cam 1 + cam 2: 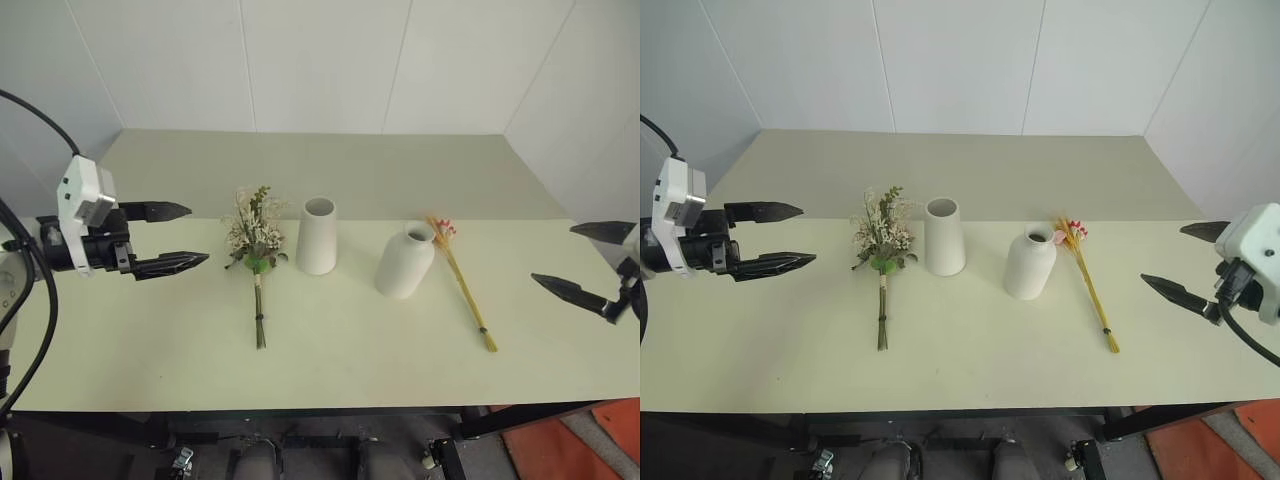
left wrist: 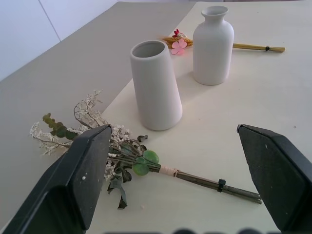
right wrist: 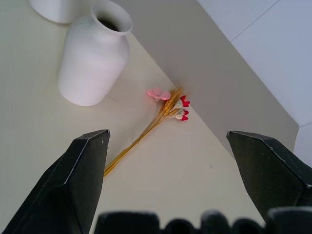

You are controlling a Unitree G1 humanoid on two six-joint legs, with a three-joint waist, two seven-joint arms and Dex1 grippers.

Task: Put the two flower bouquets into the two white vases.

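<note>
A bushy bouquet [image 1: 255, 245] of cream blossoms, green leaves and dark stems lies flat on the table, left of the tapered wide-mouthed vase [image 1: 317, 236]. The bottle-shaped vase [image 1: 404, 261] stands upright to its right. Beside it lies the slim golden bouquet [image 1: 462, 281] with pink flowers, its heads near the vase's neck. My left gripper [image 1: 172, 238] hovers open above the table's left side, pointing toward the bushy bouquet [image 2: 117, 156]. My right gripper [image 1: 585, 262] hangs open at the right edge, aimed at the slim bouquet [image 3: 156, 119]. Nothing is between either pair of fingers.
The pale green table [image 1: 330, 350] meets a white panelled wall at the back. Its front edge runs across the bottom of the head views, with a red-orange patch of floor [image 1: 570, 445] beyond the right corner.
</note>
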